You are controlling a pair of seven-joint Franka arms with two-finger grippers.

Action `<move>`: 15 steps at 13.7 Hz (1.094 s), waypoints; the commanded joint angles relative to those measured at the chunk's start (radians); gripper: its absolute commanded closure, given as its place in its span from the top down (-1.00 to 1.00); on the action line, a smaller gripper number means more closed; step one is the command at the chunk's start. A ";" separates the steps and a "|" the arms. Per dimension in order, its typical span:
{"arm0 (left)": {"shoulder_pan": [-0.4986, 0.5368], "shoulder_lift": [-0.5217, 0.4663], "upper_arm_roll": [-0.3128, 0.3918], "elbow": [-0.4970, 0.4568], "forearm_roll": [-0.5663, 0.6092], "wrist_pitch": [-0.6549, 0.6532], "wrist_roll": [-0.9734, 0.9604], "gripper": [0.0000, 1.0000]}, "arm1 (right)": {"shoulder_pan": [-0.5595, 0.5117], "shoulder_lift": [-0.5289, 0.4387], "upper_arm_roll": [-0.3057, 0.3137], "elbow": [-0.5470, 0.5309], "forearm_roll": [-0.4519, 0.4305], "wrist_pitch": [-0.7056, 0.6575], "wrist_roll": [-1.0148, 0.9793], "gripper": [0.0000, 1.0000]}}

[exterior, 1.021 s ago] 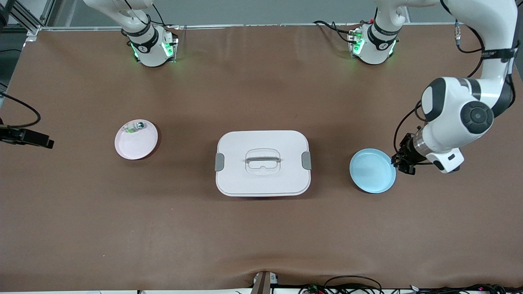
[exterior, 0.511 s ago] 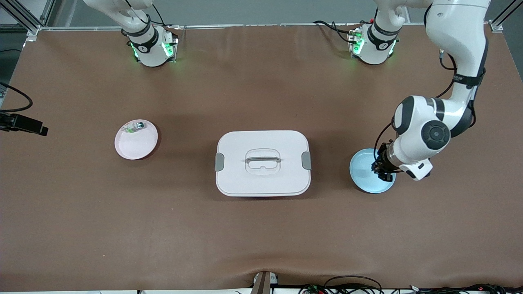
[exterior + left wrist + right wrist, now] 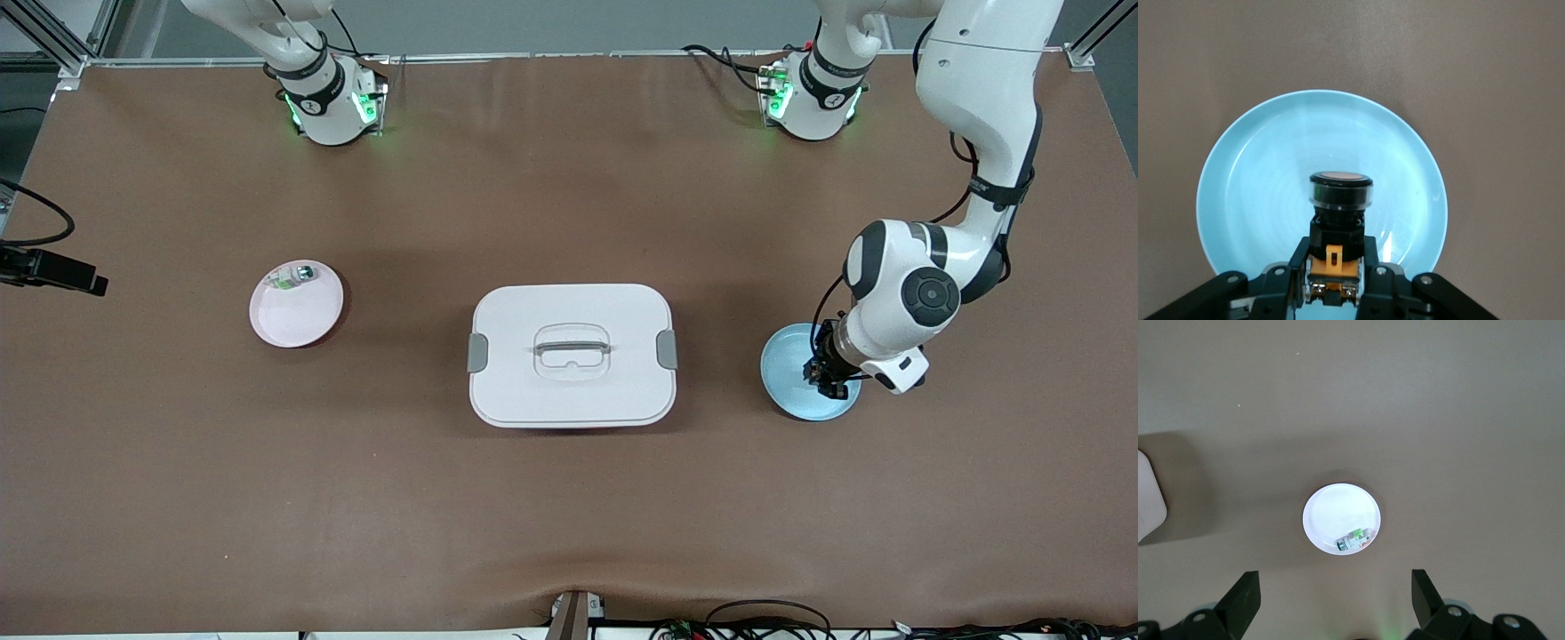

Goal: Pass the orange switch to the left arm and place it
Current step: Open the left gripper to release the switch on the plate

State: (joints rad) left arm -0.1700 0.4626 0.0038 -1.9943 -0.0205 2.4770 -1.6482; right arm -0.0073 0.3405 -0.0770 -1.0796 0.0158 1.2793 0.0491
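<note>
My left gripper (image 3: 1335, 259) is shut on the orange switch (image 3: 1341, 193), a black cylinder with an orange cap, gripped at its orange and black base. It is over the middle of the round blue plate (image 3: 1258, 173). In the front view the left gripper (image 3: 825, 378) is over the blue plate (image 3: 787, 373), at the left arm's end of the table, and hides the switch. The white lidded box (image 3: 572, 391) sits mid-table. My right gripper (image 3: 1335, 587) is open and empty, high above the table beside the pink plate (image 3: 1331, 513).
The pink plate (image 3: 293, 316) at the right arm's end holds a small silver-green part (image 3: 298, 276), which also shows in the right wrist view (image 3: 1355, 539). A corner of the box (image 3: 1148, 500) shows at that view's edge. Brown mat covers the table.
My left arm swung toward the box, carrying the gripper from beside the blue plate's outer rim to over the plate. The box and plates have not moved.
</note>
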 commanded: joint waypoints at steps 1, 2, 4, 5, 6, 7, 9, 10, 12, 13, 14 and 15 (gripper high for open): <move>0.012 0.007 -0.002 -0.009 0.022 0.032 -0.018 -1.00 | -0.003 -0.032 0.010 -0.014 0.001 -0.008 0.002 1.00; 0.012 0.014 -0.002 -0.008 0.022 0.039 -0.018 -1.00 | -0.007 -0.035 0.010 -0.017 0.001 -0.011 0.002 1.00; 0.012 0.027 -0.002 -0.007 0.022 0.062 -0.019 -1.00 | -0.007 -0.066 0.010 -0.075 0.001 0.006 0.000 1.00; 0.012 0.030 -0.002 -0.007 0.022 0.062 -0.019 -1.00 | -0.007 -0.086 0.010 -0.103 0.003 0.024 0.000 1.00; 0.012 0.030 -0.002 -0.007 0.022 0.062 -0.019 -1.00 | -0.008 -0.104 0.010 -0.129 0.003 0.041 0.000 1.00; 0.012 0.034 -0.002 -0.007 0.022 0.063 -0.019 -1.00 | -0.008 -0.123 0.010 -0.157 0.003 0.057 -0.002 1.00; 0.012 0.044 -0.002 -0.006 0.020 0.068 -0.021 -1.00 | 0.001 -0.155 0.011 -0.204 0.003 0.081 0.000 1.00; 0.012 0.047 -0.002 -0.007 0.020 0.078 -0.022 -1.00 | 0.001 -0.173 0.013 -0.230 0.003 0.098 0.000 1.00; 0.010 0.047 -0.002 -0.009 0.022 0.079 -0.028 -1.00 | -0.003 -0.216 0.013 -0.302 0.004 0.142 0.000 1.00; 0.010 0.047 -0.002 -0.009 0.022 0.079 -0.030 -1.00 | -0.005 -0.236 0.013 -0.334 0.004 0.165 0.000 1.00; 0.009 0.047 -0.002 -0.008 0.022 0.079 -0.027 -1.00 | -0.005 -0.257 0.013 -0.367 0.004 0.184 0.000 1.00; 0.007 0.047 -0.001 -0.006 0.022 0.079 -0.021 -0.62 | -0.003 -0.271 0.013 -0.391 0.004 0.198 0.000 1.00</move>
State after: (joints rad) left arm -0.1603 0.5124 0.0035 -1.9960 -0.0205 2.5391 -1.6504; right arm -0.0057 0.1478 -0.0722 -1.3614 0.0167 1.4305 0.0491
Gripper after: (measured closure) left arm 0.656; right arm 0.000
